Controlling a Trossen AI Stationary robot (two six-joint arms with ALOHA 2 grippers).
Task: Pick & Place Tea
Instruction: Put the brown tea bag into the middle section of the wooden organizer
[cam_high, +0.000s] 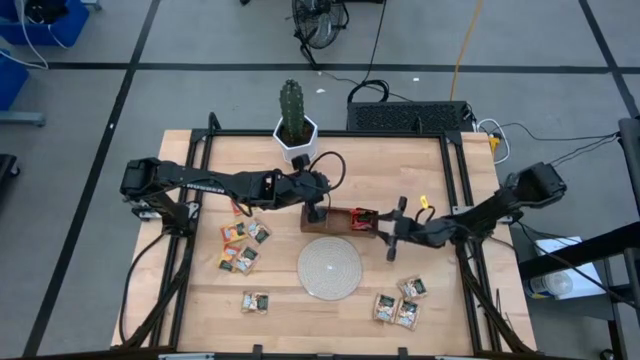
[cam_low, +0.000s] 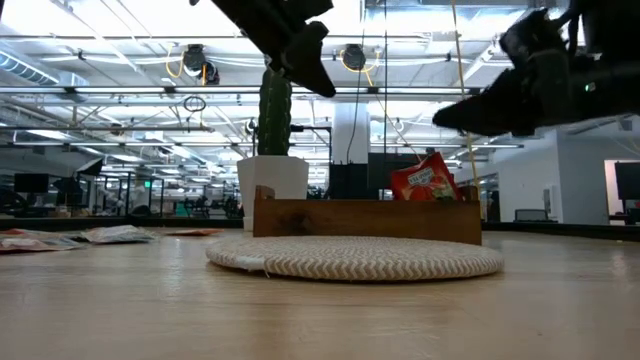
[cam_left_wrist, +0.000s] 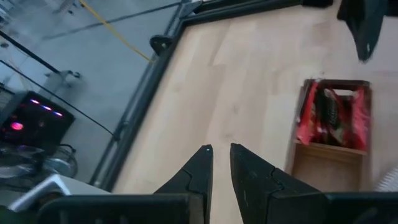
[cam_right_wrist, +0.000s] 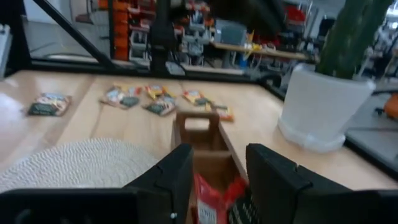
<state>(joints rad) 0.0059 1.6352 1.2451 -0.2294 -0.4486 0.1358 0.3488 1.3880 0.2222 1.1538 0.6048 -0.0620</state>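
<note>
The left gripper (cam_high: 317, 207) hangs over the nine o'clock end of the wooden tray (cam_high: 316, 224), its fingers (cam_left_wrist: 198, 169) nearly pressed together with nothing between them. The right gripper (cam_high: 394, 229) sits at the tray's three o'clock end, fingers (cam_right_wrist: 273, 171) spread and empty. Red tea sachets (cam_high: 362, 218) stand in the tray's three o'clock compartment, partly hidden by the right gripper. Loose sachets lie at nine o'clock (cam_high: 245, 245) and five o'clock (cam_high: 398, 301) of the woven disc (cam_high: 329, 267). In the low view the disc hides the tray's base. A potted cactus (cam_high: 293, 120) stands at twelve o'clock.
</note>
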